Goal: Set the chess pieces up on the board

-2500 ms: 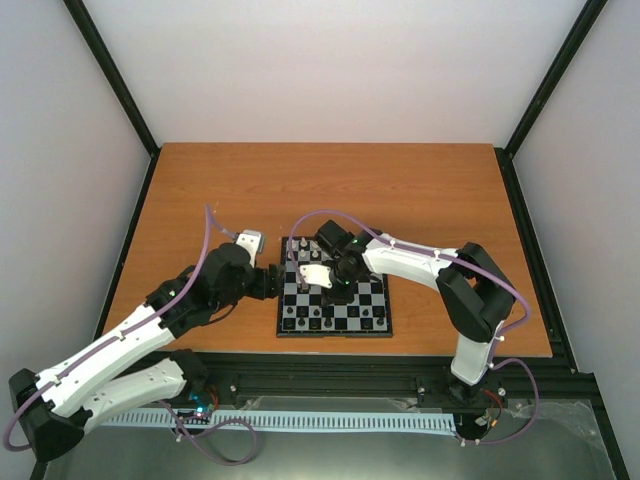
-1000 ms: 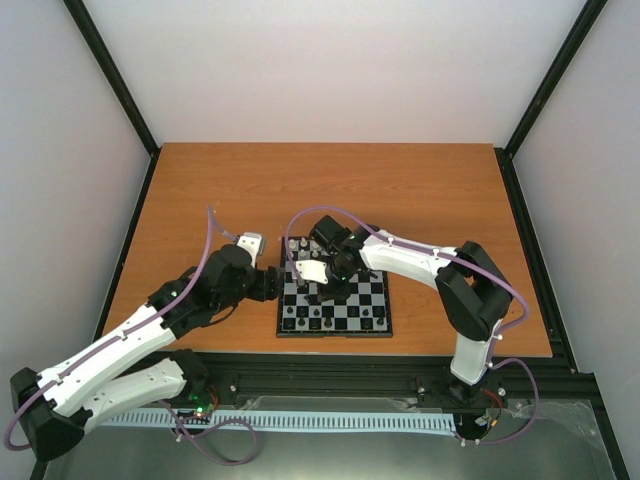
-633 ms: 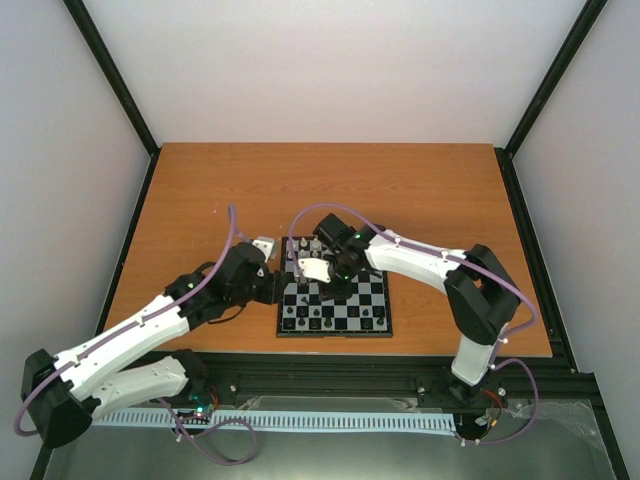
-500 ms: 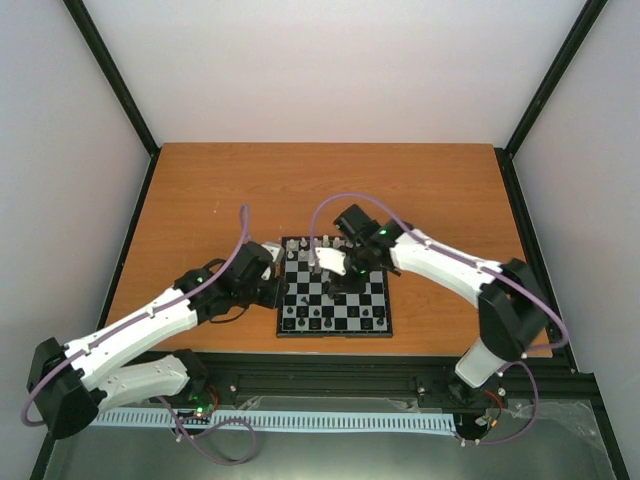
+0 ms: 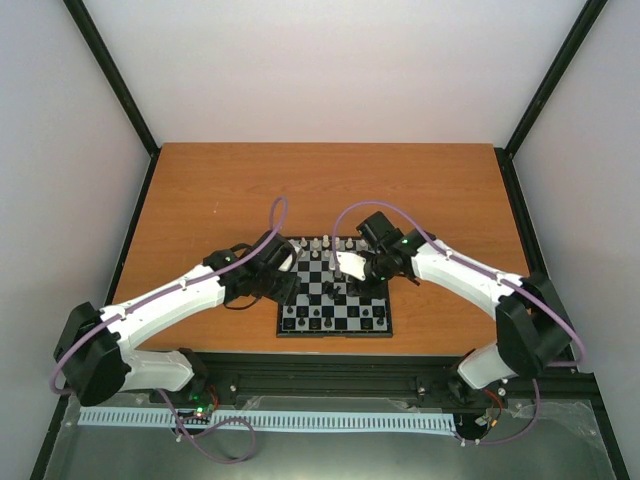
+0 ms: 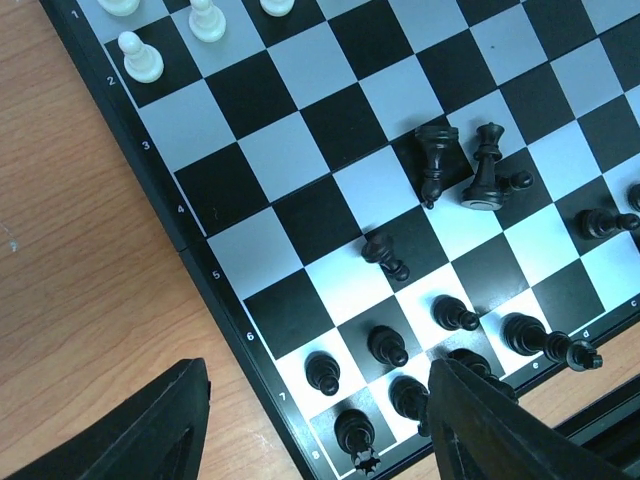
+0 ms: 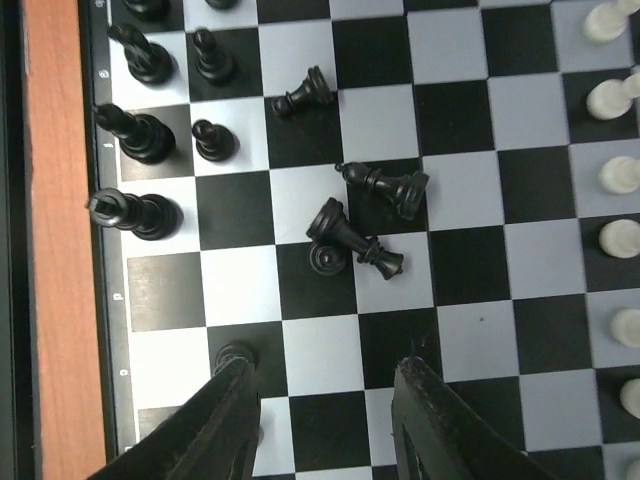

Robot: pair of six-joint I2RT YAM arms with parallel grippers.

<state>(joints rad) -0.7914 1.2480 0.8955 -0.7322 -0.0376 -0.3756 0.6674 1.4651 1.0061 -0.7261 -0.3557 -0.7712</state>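
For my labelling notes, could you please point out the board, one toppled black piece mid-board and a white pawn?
board [image 6: 197, 243], left wrist view, rim beside the numerals.
toppled black piece [image 7: 385, 185], right wrist view, its body.
white pawn [image 6: 140, 57], left wrist view, its stem.

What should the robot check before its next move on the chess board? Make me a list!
1. Is the right gripper open and empty? Ok.
2. Is the left gripper open and empty? Ok.
3. Is every black piece standing? Not ok: the fallen black pieces lie tipped over on the middle squares.
4. Are the black home rows full? Not ok: some squares there are bare.
5. Are all the white pieces in place? Cannot tell: the wrist views cut them off and the top view is too small.
6. Is the board flat on the table? Ok.
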